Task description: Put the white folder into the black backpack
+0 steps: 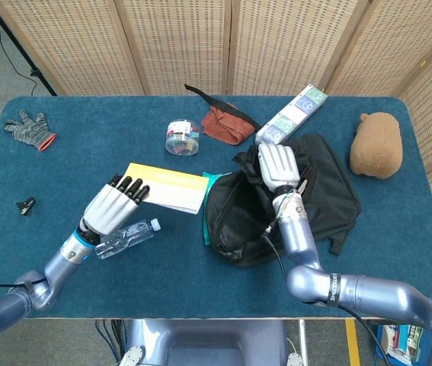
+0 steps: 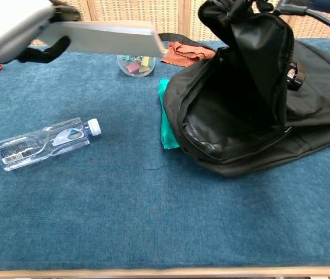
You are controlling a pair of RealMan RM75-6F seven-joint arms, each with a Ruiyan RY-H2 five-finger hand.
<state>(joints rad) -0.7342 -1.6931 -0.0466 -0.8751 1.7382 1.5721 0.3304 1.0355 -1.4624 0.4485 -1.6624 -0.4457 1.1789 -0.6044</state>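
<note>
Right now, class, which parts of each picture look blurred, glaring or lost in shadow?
Chest view: the left hand is washed out and soft at the top left corner; the flat white folder it holds looks grey; the open black fabric backpack has a dark interior. Head view: even light, sharp; the clear plastic water bottle glints slightly.

Both hands raised and gripping

The left hand (image 1: 111,207), on a silver forearm reaching up from seven o'clock, points its dark fingers (image 1: 129,185) toward one o'clock and holds the flat white folder with a yellow cover (image 1: 168,187) above the counter. The right hand (image 1: 278,165), wrist rising from six o'clock, grips the top edge of the black fabric backpack (image 1: 240,215).
</note>
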